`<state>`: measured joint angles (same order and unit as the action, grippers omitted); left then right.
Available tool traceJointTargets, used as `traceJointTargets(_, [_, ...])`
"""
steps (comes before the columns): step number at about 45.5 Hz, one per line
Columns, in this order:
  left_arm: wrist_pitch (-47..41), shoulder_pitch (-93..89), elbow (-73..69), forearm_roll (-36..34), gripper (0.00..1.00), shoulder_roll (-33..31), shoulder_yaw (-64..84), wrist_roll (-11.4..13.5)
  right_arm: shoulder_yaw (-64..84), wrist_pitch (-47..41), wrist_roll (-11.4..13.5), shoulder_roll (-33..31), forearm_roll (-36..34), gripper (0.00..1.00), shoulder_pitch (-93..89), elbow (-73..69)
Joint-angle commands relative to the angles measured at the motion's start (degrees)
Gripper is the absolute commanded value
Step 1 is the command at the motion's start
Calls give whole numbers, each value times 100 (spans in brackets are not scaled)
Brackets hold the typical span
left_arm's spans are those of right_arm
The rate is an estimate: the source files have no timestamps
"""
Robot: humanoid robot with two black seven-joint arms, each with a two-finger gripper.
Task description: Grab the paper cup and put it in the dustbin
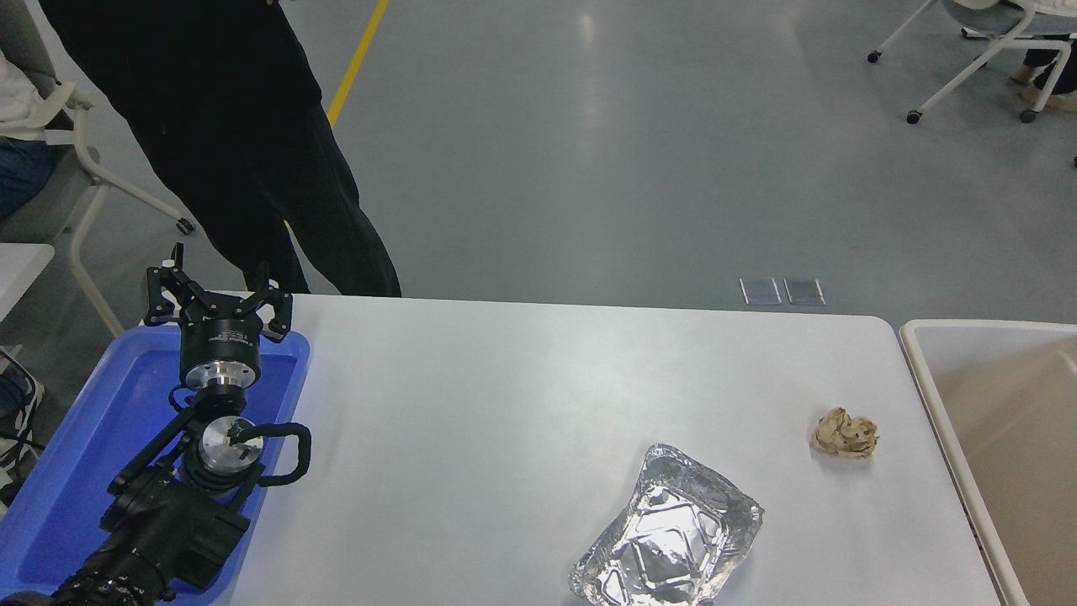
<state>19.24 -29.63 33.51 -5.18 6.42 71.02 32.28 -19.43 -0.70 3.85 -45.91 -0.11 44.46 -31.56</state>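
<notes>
Cup nowhere in sight on table (522, 379) or in visible part of dustbin (934, 404) at right, so probably dropped already; left gripper (217, 296) parked far left, jaws apart, right arm out of view.

Foil tray (666, 532), crumpled paper ball (845, 433), blue tray (92, 438), white table (505, 404).

A lab or workshop hall: smooth grey floor (639, 151) with a yellow line (358, 59), wheeled chairs (968, 50) well beyond the white table (505, 396), a bin (993, 404) at its right edge.
</notes>
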Motion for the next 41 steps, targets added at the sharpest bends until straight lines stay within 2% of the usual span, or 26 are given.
traceJointTargets(1, [1, 1, -3, 0, 99, -1, 0, -3, 71, 79, 20, -1446, 1522, 100, 326, -2906])
traceJointTargets(5, [1, 1, -3, 0, 99, -1, 0, -3, 106, 79, 98, -1745, 1952, 100, 475, -3689])
traceJointTargets(10, [1, 1, 6, 0, 99, -1, 0, -3, 509, 96, 441, -1983, 2235, 100, 949, -4262])
traceJointTargets(12, [1, 1, -3, -9, 99, -1, 0, -3, 869, 96, 503, -2001, 2244, 100, 1291, -4280])
traceJointTargets(26, [1, 1, 6, -9, 99, -1, 0, -3, 3278, 79, 520, -2124, 2182, 100, 3630, -4271])
traceJointTargets(41, [1, 1, -3, -9, 99, -1, 0, -3, 4579, -158, 503, -2106, 2279, 100, 4658, -4613])
